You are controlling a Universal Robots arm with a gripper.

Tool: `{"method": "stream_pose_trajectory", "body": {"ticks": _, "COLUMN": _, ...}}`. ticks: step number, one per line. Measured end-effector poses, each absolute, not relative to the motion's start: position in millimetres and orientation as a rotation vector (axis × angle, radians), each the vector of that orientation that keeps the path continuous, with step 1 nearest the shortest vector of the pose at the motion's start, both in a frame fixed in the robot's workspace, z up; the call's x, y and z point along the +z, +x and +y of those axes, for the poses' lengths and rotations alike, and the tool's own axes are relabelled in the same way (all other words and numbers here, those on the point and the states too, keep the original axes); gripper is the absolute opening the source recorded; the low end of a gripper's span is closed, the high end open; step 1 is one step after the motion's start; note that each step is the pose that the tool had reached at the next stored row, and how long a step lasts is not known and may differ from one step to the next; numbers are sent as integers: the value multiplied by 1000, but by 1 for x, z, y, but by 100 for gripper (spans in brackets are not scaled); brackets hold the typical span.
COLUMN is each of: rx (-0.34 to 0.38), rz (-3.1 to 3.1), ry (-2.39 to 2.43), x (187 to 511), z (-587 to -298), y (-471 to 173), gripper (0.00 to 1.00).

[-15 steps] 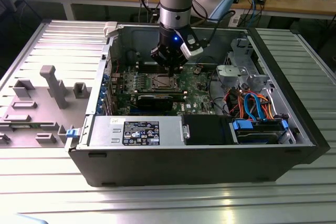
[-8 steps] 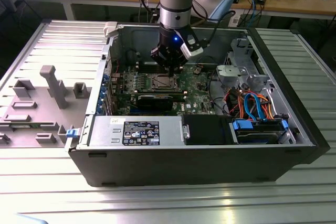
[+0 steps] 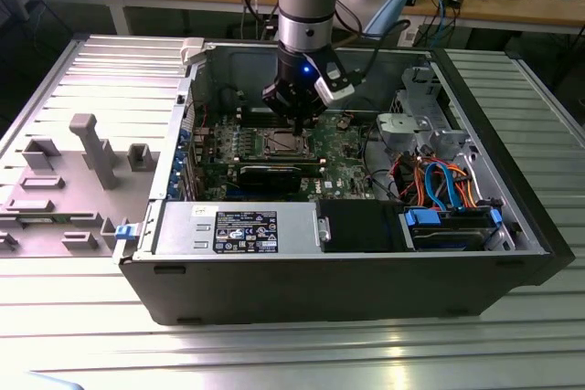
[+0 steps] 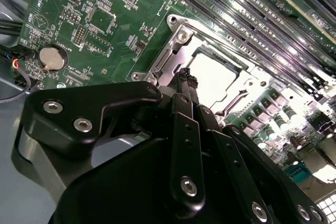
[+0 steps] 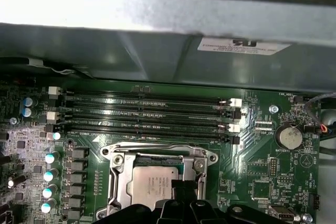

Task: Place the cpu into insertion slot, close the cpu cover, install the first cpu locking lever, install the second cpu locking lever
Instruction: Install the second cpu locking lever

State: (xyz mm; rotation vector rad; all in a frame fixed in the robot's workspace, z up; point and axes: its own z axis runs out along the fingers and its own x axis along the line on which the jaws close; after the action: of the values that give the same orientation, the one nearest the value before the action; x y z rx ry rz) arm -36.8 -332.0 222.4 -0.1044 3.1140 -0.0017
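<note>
The cpu (image 4: pixel 218 80) (image 5: pixel 152 182), a flat silvery square, lies in the insertion slot (image 3: pixel 279 143) on the green board. The cpu cover (image 4: pixel 169 59) (image 5: pixel 157 153), a thin metal frame, lies flat around it, and the chip shows through its window. My gripper (image 3: pixel 295 121) (image 4: pixel 186 78) (image 5: pixel 181 186) hangs just above one edge of the socket. Its black fingers (image 4: pixel 185 108) are pressed together, shut, with nothing seen between them. The gripper body hides the near part of the socket in both wrist views. I cannot make out how the locking levers stand.
Long memory slots (image 5: pixel 147 114) run beside the socket, and a coin battery (image 5: pixel 289 137) sits past them. A black card (image 3: pixel 270 173) lies in front of the socket. The case wall (image 3: pixel 256 66), drive cage (image 3: pixel 416 125) and coloured cables (image 3: pixel 439 180) hem the board in.
</note>
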Motion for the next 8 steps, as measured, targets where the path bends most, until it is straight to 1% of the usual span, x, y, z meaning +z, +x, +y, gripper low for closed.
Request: {"method": "stream_pose_trajectory", "body": {"ticks": 8, "rx": -2, "rz": 3114, "ry": -104, "x": 222, "z": -335, "y": -37, "gripper": 11}}
